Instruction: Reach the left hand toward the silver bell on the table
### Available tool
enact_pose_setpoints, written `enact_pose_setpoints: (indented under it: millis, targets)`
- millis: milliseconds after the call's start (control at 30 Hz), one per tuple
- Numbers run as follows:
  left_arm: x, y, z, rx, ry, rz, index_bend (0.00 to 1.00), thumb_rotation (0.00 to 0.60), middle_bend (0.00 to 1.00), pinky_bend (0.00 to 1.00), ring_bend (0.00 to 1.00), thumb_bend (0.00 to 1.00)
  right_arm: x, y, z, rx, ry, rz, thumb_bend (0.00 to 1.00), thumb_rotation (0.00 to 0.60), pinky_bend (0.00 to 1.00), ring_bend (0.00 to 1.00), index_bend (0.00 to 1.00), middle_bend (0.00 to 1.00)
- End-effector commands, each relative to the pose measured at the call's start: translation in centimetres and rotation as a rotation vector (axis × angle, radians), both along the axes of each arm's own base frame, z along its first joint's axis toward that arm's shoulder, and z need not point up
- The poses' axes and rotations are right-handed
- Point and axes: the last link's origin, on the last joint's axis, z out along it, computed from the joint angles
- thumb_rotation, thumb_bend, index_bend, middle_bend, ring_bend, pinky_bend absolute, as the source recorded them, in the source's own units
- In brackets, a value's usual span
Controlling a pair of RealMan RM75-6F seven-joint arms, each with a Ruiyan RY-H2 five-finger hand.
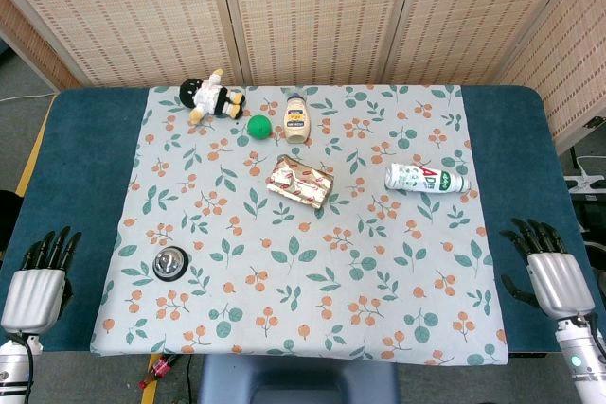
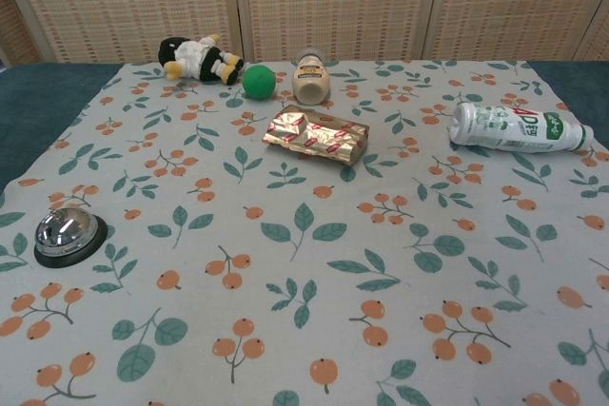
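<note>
Head view: left hand rests empty, fingers extended, at the bench edge, well apart from the domed silver bell; reach not begun.

Even, bright overhead lighting in both views; shadows short and soft. Focus sharp throughout. Small glare spot on the bell dome.

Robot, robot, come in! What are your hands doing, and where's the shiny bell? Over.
Left hand and right hand open, holding nothing, at table edges. Silver bell untouched on cloth, near left hand. Nothing between them. Over.
</note>
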Motion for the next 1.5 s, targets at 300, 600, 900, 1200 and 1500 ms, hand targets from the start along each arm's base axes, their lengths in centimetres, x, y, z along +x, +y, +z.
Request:
enact_pose_setpoints:
  millis: [300,600,900,1200,1500]
  targets:
    - [0.5,0.2,-1.1,-0.053,-0.074,-0.037,0.00,0.600,0.00,0.13,0.00,1.00,0.0,0.0,0.0,0.006,-0.001,-0.003,0.27,0.600,0.05,0.00,0.20,0.06]
    - [2.6,2.5,-6.4,-0.149,-0.201,-0.132,0.00,0.600,0.00,0.08,0.00,1.00,0.0,0.1,-0.3,0.028,0.006,-0.015,0.27,0.600,0.05,0.00,0.20,0.06]
    - [4.3,5.7,-13.2,-0.241,-0.284,-0.166,0.00,0.600,0.00,0.08,0.00,1.00,-0.1,-0.2,0.0,0.030,0.004,-0.030,0.27,0.600,0.05,0.00,0.20,0.06]
    - [3.5,5.1,-16.1,-0.298,-0.323,-0.146,0.00,0.600,0.00,0.08,0.00,1.00,-0.1,-0.1,0.0,0.037,0.002,-0.030,0.27,0.600,0.05,0.00,0.20,0.06]
    - [2.6,4.6,-16.9,-0.316,-0.331,-0.102,0.00,0.600,0.00,0.08,0.00,1.00,-0.1,-0.1,-0.2,0.045,0.005,-0.033,0.27,0.600,0.05,0.00,0.20,0.06]
